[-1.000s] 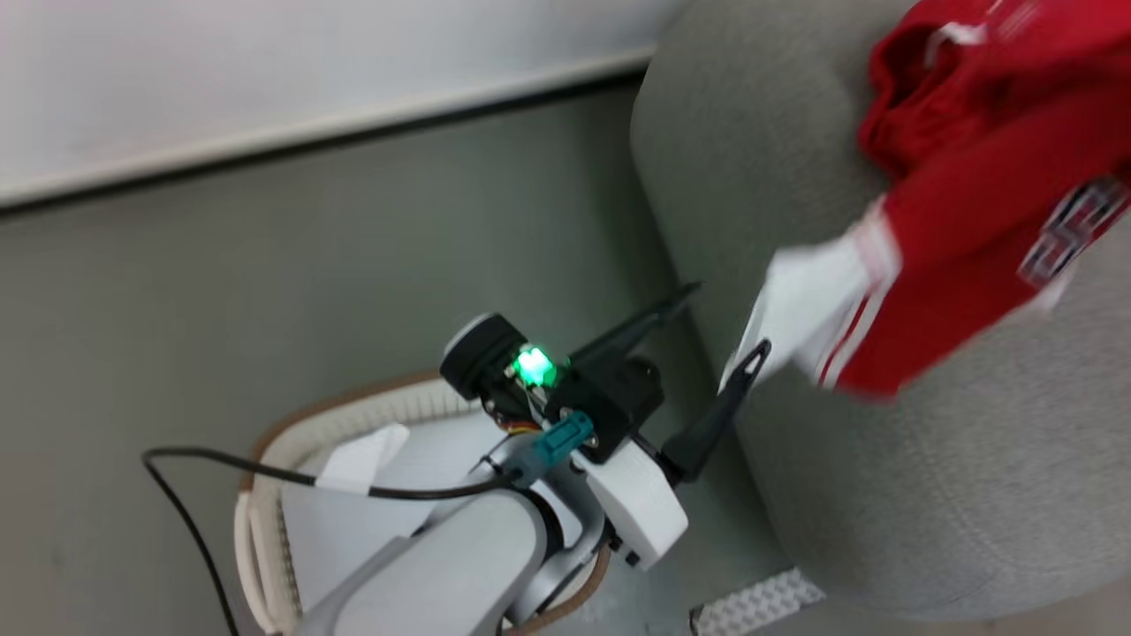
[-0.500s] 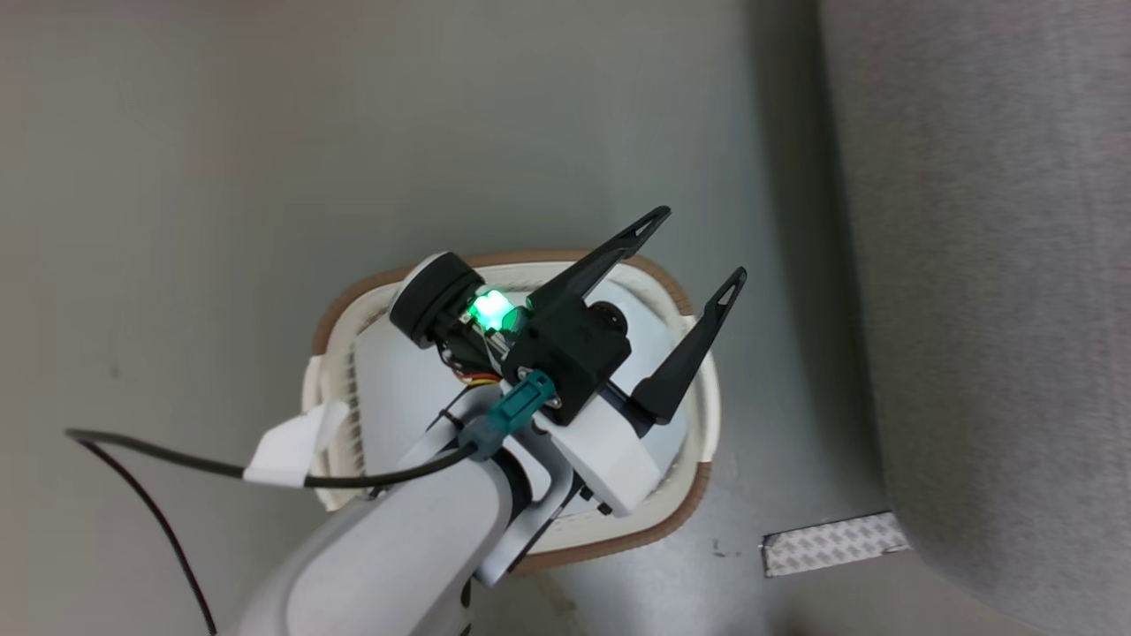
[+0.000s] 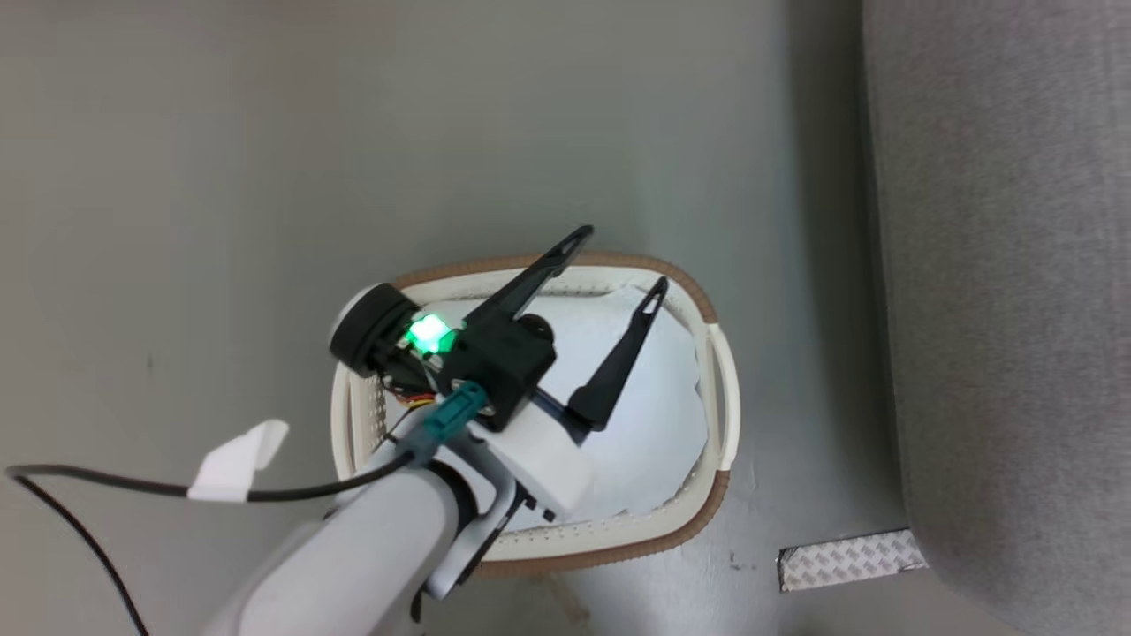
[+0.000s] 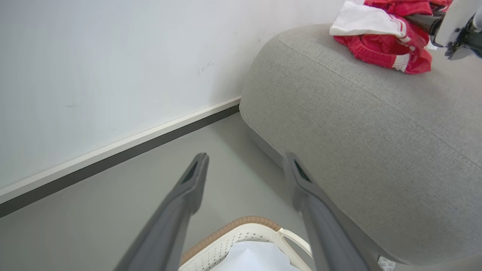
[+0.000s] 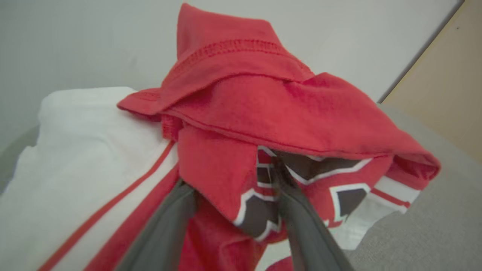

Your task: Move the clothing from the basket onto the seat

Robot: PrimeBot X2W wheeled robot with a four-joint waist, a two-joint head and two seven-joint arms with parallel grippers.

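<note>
- The head camera has swung. A second ago it looked at the sofa [image 3: 998, 265] and the red jersey. Now it looks straight down on the basket [image 3: 610, 555].
- The left gripper [image 3: 620, 258] has come back from the sofa's edge. It now hangs over the basket, and its fingers point to about 1 o'clock in the head view.
- Its two fingers are spread wide and hold nothing.
- Only a flat white liner [image 3: 654, 415] is lying in the basket, under those fingers. It looks like part of the basket, not a thing to pick up.
- The sofa is at 3 o'clock from the basket, with a strip of bare floor [image 3: 795, 177] between them.
- In the left wrist view, the red jersey [image 4: 380, 41] lies on the sofa at about 1 o'clock. That piece is done.
- The right gripper [image 5: 233, 177] is at the jersey. Its fingers are wide apart with a red flap between them, so it seems to have let go.
- So the job looks done: the jersey is on the sofa and only the white liner is in the basket.
</note>
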